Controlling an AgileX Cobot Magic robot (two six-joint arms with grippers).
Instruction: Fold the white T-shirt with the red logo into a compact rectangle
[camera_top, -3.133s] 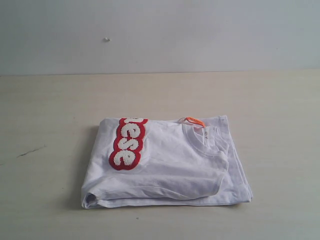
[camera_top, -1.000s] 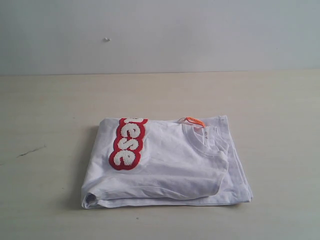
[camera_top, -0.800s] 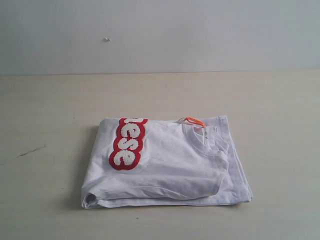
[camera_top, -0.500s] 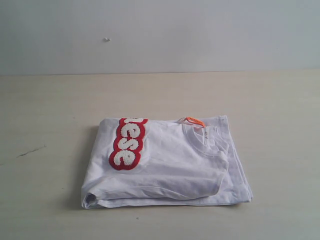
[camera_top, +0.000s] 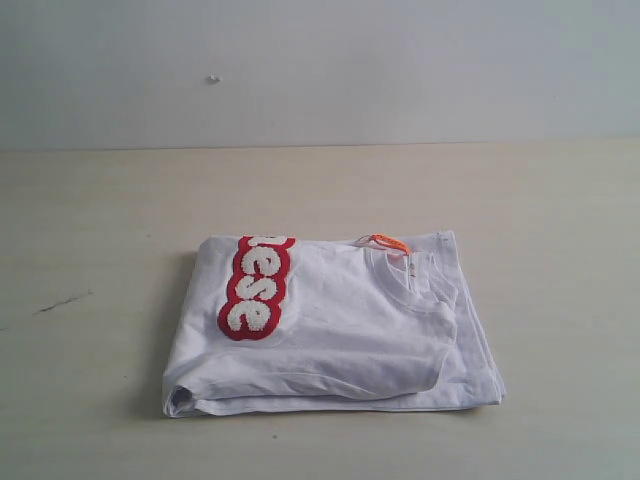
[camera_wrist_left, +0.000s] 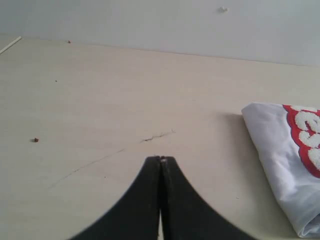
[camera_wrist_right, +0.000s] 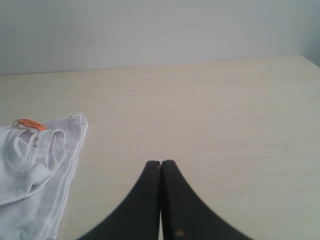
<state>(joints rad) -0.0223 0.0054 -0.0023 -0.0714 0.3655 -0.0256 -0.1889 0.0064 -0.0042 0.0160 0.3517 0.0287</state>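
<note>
Lying folded into a compact, roughly rectangular stack, the white cotton short-sleeved T-shirt (camera_top: 340, 335) rests near the middle of the pale wooden table (camera_top: 560, 200). On top, the end of the red towelling logo band (camera_top: 255, 287) with fuzzy white letters is at its left and a small orange neck tag (camera_top: 386, 243) by the ribbed collar at its right. The black left hand (camera_wrist_left: 161, 159), fingers pressed together on nothing, hangs over bare table beside the shirt's logo edge; the black right hand (camera_wrist_right: 160, 163), likewise closed and empty, hangs beside the collar edge, clear of the cloth.
</note>
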